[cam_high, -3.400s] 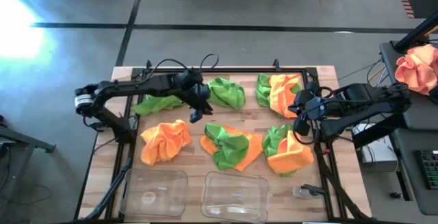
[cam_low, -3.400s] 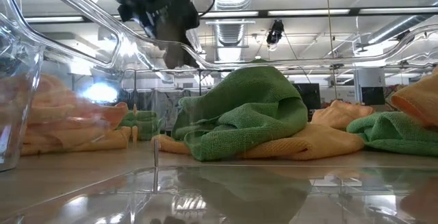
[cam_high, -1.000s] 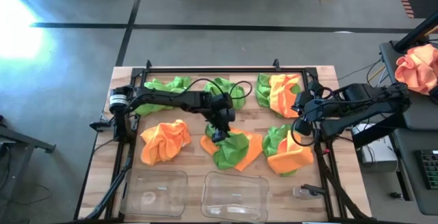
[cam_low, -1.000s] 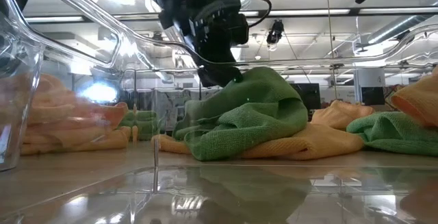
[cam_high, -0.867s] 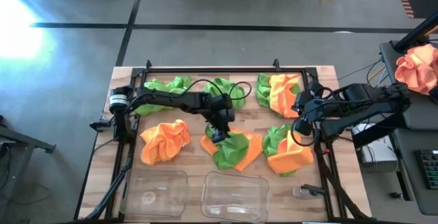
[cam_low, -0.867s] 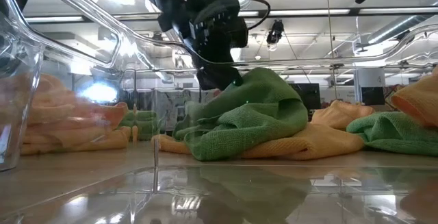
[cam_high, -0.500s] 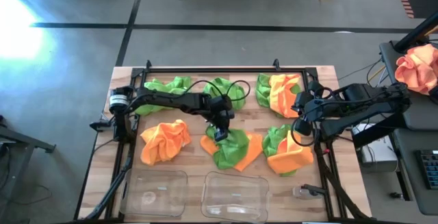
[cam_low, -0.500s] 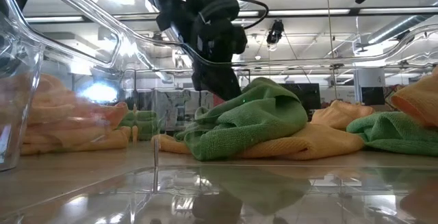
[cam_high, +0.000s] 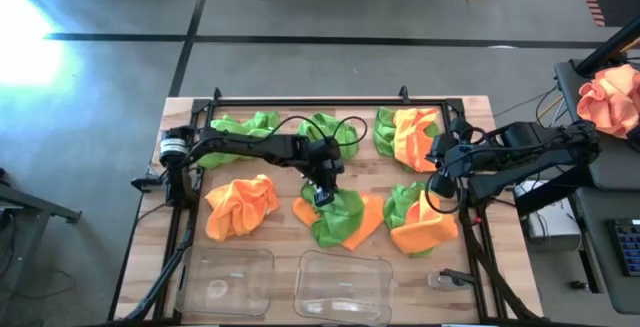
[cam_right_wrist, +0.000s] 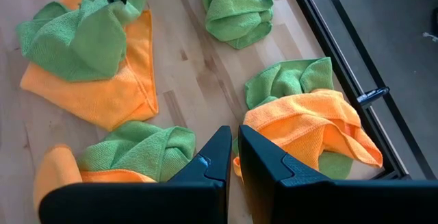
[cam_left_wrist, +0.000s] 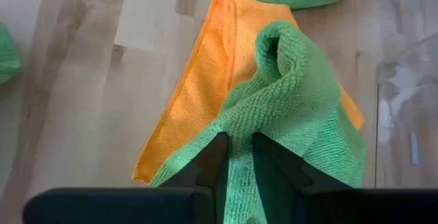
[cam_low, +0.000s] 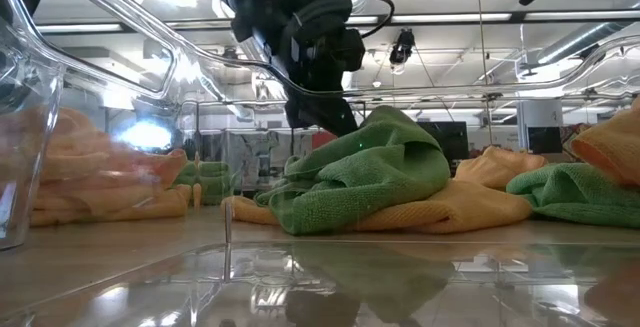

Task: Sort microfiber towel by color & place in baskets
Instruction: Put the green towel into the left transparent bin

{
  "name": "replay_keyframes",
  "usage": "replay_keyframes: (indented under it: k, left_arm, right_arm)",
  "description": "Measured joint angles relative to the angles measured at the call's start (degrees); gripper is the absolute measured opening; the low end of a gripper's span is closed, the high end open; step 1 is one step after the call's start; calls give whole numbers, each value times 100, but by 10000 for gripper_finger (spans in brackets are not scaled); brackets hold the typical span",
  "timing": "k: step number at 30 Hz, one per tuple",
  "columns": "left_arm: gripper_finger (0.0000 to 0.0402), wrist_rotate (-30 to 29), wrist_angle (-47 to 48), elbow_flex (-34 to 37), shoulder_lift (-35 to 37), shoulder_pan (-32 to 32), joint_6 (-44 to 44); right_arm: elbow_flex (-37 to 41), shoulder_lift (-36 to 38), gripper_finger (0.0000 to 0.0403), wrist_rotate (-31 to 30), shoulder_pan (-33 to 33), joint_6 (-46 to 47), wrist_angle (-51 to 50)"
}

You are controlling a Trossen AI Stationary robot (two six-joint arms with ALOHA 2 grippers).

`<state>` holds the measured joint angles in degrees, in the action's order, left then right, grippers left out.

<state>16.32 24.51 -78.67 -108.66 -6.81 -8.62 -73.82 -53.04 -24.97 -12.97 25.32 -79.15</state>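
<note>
Narrowed since a second ago, left claw (cam_left_wrist: 236, 157) apparently pinches the green towel (cam_left_wrist: 287, 114) atop orange towel (cam_left_wrist: 205, 80).

Fuzzy looped cloth, matt and nubby, is seen on the green towel (cam_left_wrist: 301, 107) and the orange towel (cam_left_wrist: 205, 66) under it. The table (cam_high: 370, 172) is pale wood with a light sheen. The baskets (cam_high: 343, 287) are glossy clear plastic, reflections included.
</note>
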Motion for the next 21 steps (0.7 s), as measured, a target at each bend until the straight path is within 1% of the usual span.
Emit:
replay_keyframes:
  k: [9,16,21]
  left_arm:
    - [3,89,-2,0,0,2,11]
    - [0,88,19,-6,0,2,-152]
    - [0,87,545,-418,4,2,-169]
  right_arm:
    - [0,0,22,-2,0,-15,-9]
    - [0,0,22,-2,0,-154,-9]
    - [0,0,22,-4,0,-213,-9]
